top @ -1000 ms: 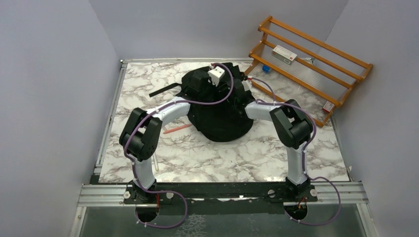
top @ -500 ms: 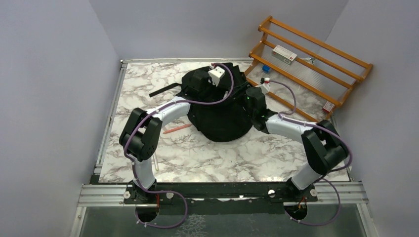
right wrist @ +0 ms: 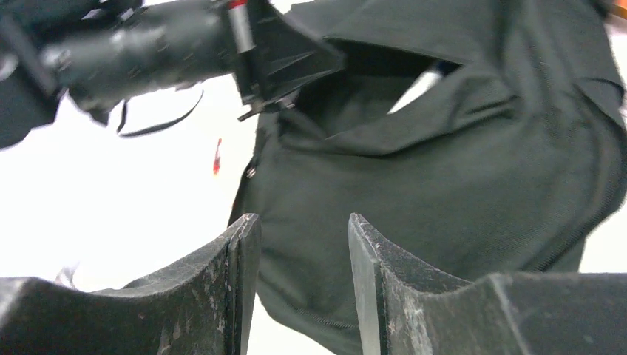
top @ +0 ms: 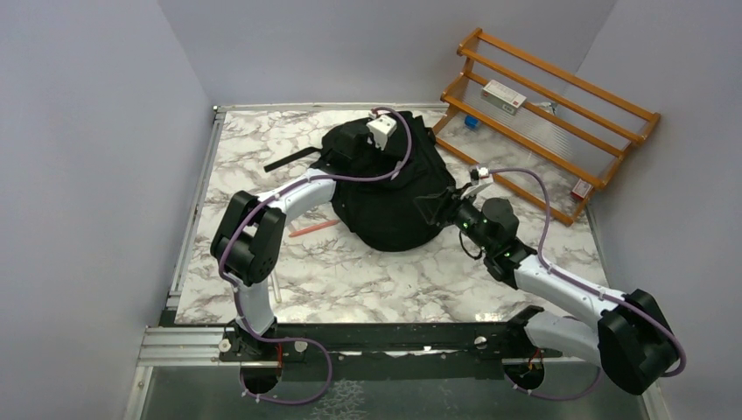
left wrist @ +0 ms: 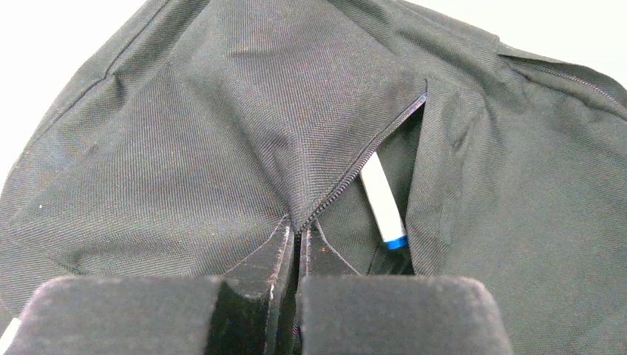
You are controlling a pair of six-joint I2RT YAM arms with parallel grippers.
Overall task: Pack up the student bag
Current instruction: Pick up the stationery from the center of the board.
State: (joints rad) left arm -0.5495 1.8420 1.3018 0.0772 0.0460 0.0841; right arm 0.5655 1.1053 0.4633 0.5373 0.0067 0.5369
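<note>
The student bag (top: 385,197) lies black and rounded in the middle of the marble table (top: 367,271). My left gripper (left wrist: 299,231) is shut on the zipper edge of the bag (left wrist: 222,133) and holds the opening apart. A white marker with a blue band (left wrist: 382,201) sits inside that opening. From above, the left gripper (top: 348,150) is over the far part of the bag. My right gripper (top: 431,208) stands open over the bag's right edge, nothing between its fingers. Through the right gripper (right wrist: 303,222) I see the bag (right wrist: 444,192) and the marker's white tip (right wrist: 420,81).
A red pen (top: 313,228) lies on the table left of the bag, and a black strap (top: 289,160) trails off to the far left. An orange wooden rack (top: 542,114) at the back right carries a white box (top: 505,94) and a small blue item (top: 471,122).
My right arm has drawn back toward the near right, its elbow swinging low to the right. The left gripper has kept its hold and place.
</note>
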